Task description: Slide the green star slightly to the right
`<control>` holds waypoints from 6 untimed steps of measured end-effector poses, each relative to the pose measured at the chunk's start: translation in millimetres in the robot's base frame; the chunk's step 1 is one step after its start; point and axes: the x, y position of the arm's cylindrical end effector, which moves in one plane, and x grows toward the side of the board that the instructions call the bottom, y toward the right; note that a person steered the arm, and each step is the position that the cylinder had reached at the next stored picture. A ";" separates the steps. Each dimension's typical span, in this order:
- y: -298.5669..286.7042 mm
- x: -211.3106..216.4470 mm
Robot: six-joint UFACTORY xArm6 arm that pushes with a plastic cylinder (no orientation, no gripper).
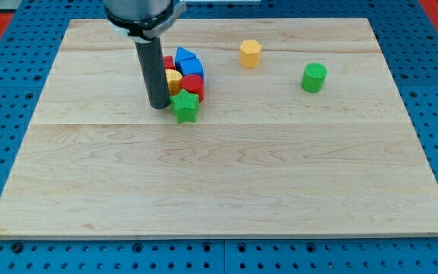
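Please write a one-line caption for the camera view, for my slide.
My tip rests just left of the green star, which sits at the bottom of a block cluster on the wooden board.

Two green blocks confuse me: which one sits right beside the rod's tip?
The green star, just right of my tip by the cluster. The green cylinder stands alone far right.

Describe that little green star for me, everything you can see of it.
The green star is a small, chunky block with short rounded points and a flat top, in solid matte green; whether it is wood or plastic is unclear. It lies flat on the pale wooden board, at the bottom edge of a tight cluster, touching or nearly touching a red block behind it. My tip stands right at its left side, seemingly in contact.
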 end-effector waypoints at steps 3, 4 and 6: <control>66.1 4.0; 78.8 4.0; 29.7 39.0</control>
